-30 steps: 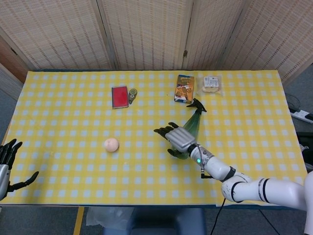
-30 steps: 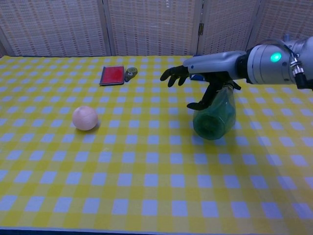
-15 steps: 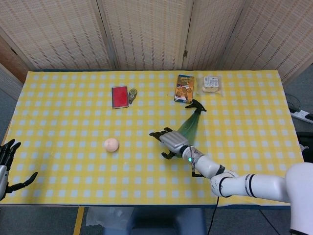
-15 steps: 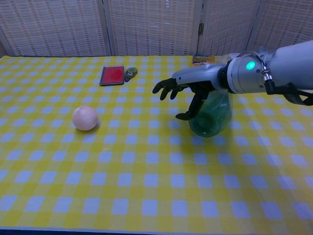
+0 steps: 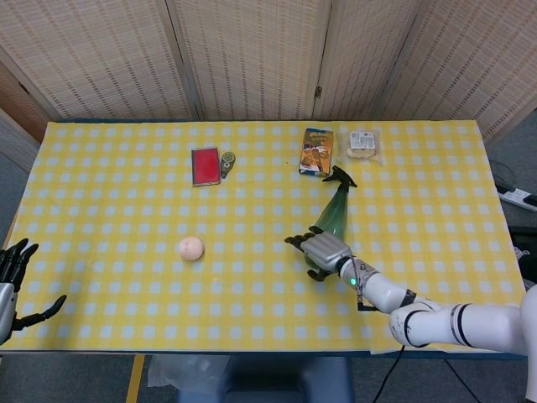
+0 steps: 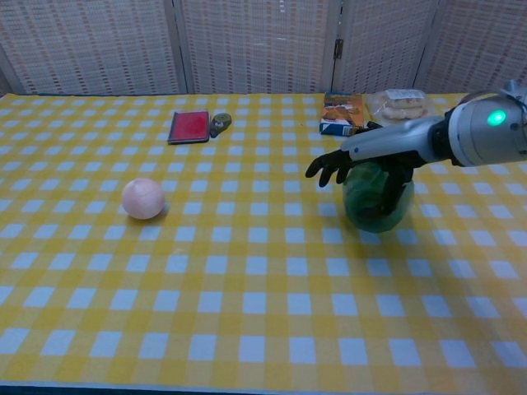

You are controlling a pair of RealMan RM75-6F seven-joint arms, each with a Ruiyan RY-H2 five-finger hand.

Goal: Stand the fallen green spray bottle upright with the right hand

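Right hand (image 6: 356, 162) has shifted right, fingers (image 6: 323, 168) over spray bottle (image 6: 377, 196).

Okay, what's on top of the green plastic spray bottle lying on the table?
The right hand lies over the base end of the green plastic spray bottle, fingers spread across it. The black nozzle end is uncovered. The thumb is not wrapped underneath.

A checked yellow table (image 5: 109, 193) bore a red wallet (image 5: 205, 165), tape (image 5: 227, 159), peach ball (image 5: 191, 248), snack box (image 5: 316, 151), bun pack (image 5: 363, 144) and green bottle (image 5: 334, 216)
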